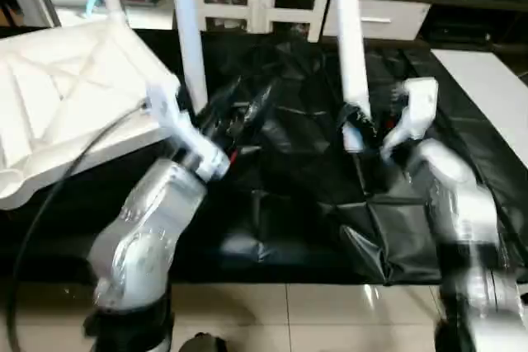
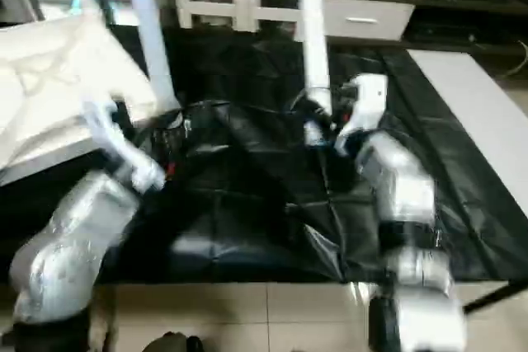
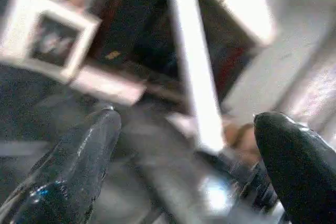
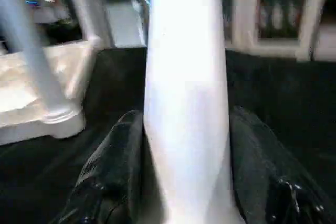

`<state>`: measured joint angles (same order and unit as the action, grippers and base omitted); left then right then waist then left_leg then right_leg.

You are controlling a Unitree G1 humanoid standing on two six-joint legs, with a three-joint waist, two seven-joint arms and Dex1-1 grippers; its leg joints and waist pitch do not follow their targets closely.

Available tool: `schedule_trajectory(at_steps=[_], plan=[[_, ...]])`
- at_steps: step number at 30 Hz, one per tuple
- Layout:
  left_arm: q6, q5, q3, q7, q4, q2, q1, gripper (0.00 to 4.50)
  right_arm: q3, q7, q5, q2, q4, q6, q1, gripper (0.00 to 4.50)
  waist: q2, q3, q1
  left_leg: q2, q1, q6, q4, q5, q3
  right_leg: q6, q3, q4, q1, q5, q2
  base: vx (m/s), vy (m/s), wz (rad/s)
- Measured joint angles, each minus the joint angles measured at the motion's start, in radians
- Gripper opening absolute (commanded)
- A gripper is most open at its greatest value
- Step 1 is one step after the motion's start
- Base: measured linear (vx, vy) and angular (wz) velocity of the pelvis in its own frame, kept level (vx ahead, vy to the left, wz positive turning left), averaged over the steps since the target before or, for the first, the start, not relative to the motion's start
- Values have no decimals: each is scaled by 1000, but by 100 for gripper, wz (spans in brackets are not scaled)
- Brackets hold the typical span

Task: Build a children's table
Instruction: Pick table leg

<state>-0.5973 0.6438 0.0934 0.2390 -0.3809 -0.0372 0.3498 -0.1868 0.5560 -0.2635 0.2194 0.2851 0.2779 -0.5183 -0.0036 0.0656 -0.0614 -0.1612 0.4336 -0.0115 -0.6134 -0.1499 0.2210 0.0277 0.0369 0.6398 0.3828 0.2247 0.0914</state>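
Where the head views look down over the black sheet [image 1: 313, 204], the tabletop [image 1: 66, 113] is seen tilted at the left, underside up, with two legs [image 1: 188, 30] standing in their sockets; a third leg [image 1: 346, 47] is held upright near its lower end by the right gripper [image 1: 363, 133]. From the left wrist, the left gripper [image 3: 184, 171] is shown spread wide, empty. From the right wrist, fingers [image 4: 113, 166] are clamped on the smooth, stiff, probably light tube. Three legs are counted.

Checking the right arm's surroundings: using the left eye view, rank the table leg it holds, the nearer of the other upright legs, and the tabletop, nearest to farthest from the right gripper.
1. Held leg, between the right gripper fingers.
2. Nearer of the other upright legs, to its left, at the tabletop's corner.
3. Tabletop, far left, underside up.
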Motion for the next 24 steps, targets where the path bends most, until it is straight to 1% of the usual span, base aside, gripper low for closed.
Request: schedule_trajectory(at_steps=[2,3,4,5,7,10,12,15,18,20,24], plan=[[-9,28,14,8,17,-16,34,450,37,26,3,7,-120,-45,78,191,3,0,6,0,-1,0,0,0,0,3,0,-1,0,-2,0,0,0,0],[-18,37,18,14,32,-20,53,450,49,38,9,20,-185,-80,125,191,3,0,4,0,-1,0,0,0,0,6,0,-4,-1,-4,1,0,0,0],[-28,54,29,20,51,-18,79,450,66,50,18,23,-264,-130,175,191,7,-1,6,0,-1,0,1,0,0,12,0,-6,-1,-7,0,0,0,0],[-33,65,39,21,59,-14,98,450,76,55,21,21,-307,-153,195,191,8,-1,10,0,-1,0,2,0,0,17,-1,-8,-1,-11,0,0,0,0],[-38,104,59,21,76,-11,138,450,73,49,20,16,-408,-175,238,191,11,-3,20,-1,-2,0,3,0,0,20,0,-10,-1,-13,0,0,0,0],[-50,156,75,20,85,-10,160,450,73,39,22,18,-507,-198,294,191,15,-5,27,0,-7,1,3,0,0,22,-1,-10,-3,-12,1,0,0,0],[-57,183,88,18,87,-15,169,450,83,41,26,26,-544,-215,332,191,16,-5,30,0,-8,1,3,0,-1,22,-1,-11,-2,-12,1,0,0,0],[-74,234,111,15,90,-32,178,450,144,69,77,75,-558,-250,387,191,18,-6,33,0,-11,1,3,0,-2,22,-1,-12,-2,-12,1,0,0,0],[-88,289,119,8,89,-44,178,450,177,84,109,82,-558,-257,405,191,18,-6,34,0,-12,1,3,0,-5,22,0,-14,-1,-12,1,0,0,0],[-95,314,118,9,89,-43,178,450,196,91,118,91,-560,-257,406,191,18,-6,34,0,-13,1,3,0,-6,22,1,-16,-1,-12,1,0,0,0],[-96,344,119,9,77,-38,178,450,220,100,138,111,-561,-257,415,191,18,-6,34,0,-13,1,4,0,-6,21,1,-21,-1,-13,0,0,0,0]])
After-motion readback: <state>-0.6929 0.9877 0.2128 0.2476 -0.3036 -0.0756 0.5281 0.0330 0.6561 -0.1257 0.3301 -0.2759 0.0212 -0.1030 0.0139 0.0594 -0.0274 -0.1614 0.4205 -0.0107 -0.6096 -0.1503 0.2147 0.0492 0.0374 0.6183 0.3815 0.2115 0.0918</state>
